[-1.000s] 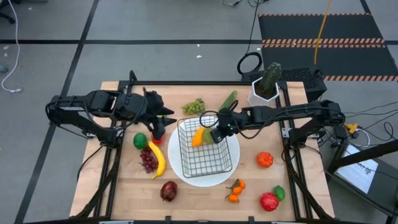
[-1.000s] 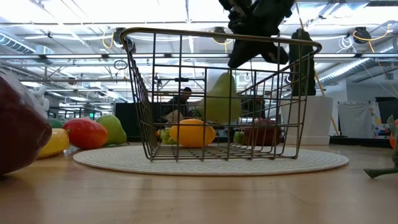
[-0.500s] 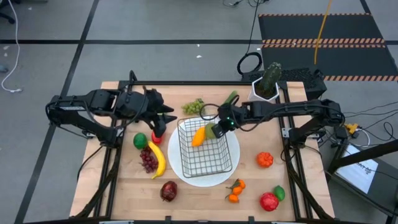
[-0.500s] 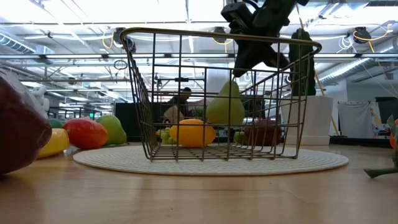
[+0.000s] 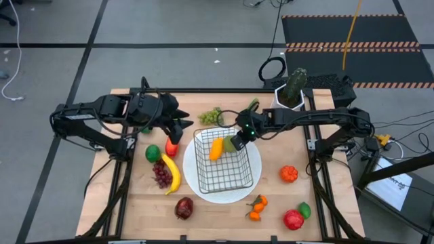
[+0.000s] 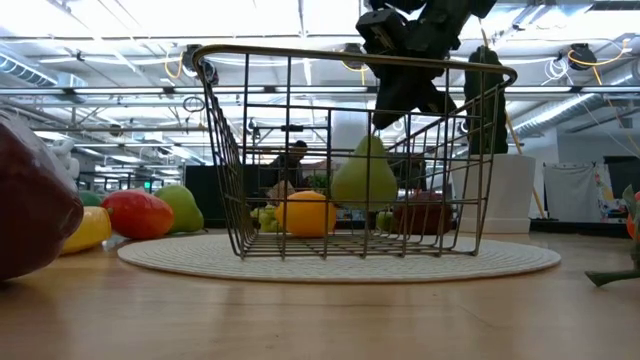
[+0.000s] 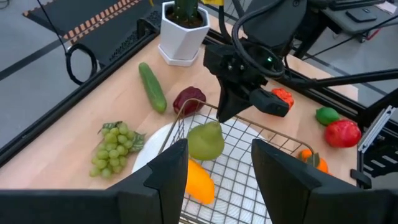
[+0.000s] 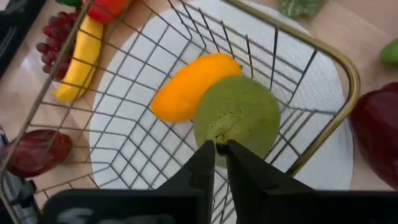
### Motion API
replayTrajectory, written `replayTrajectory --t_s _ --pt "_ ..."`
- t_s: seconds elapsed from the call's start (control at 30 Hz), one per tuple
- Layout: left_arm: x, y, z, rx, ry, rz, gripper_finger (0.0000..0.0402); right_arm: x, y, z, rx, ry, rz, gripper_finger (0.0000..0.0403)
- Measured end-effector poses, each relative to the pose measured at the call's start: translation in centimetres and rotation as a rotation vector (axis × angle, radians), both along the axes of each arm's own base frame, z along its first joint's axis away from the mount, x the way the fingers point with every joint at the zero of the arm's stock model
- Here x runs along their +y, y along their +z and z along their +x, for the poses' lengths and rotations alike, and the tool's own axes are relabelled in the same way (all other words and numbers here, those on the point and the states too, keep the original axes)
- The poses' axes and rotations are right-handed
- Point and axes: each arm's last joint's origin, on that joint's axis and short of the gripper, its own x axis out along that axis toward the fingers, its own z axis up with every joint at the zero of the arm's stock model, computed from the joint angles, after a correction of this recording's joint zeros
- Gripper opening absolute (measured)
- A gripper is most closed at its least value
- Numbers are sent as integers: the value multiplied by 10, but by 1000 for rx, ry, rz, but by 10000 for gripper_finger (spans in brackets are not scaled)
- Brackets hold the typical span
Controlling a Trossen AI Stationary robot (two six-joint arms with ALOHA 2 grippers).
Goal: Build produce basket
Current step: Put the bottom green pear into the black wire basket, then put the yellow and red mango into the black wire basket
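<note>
While the right gripper [image 5: 237,140] is pinching the stem of the green pear [image 6: 364,175] over the basket [image 5: 224,161], just right of the high view's centre, the arm is needing to lower it until the fruit is resting on the mesh beside the orange pepper [image 5: 215,148], then let go cleanly clear of the wire rim. The basket is sitting on the white plate [image 5: 255,173] on the bench [image 5: 217,210], holding the pepper and the hanging pear. The left gripper [image 5: 178,125] is waiting left of the basket with its fingers spread, above a red fruit [image 5: 170,147].
</note>
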Motion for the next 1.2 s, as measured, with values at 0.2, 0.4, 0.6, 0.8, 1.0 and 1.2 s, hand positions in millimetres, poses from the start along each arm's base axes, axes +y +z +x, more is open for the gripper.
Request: replayTrajectory --t_s 0.2,0.4,0.6,0.8,1.0,1.2 --pt "2 0 0 0 7 0 177 -1 1 2 -24 15 -15 83" --pt "2 0 0 4 1 5 177 -2 6 8 -107 32 -41 119" --pt "1 -8 -6 97 -2 -18 177 -1 25 11 -268 61 -87 129" --pt "1 -20 -15 241 35 -53 177 1 50 9 -434 104 -161 130" --pt "2 -45 -19 382 110 -113 177 -1 62 -2 -454 50 -224 130" --pt "4 -80 -20 471 319 -301 177 -6 72 -12 -466 65 -264 130"
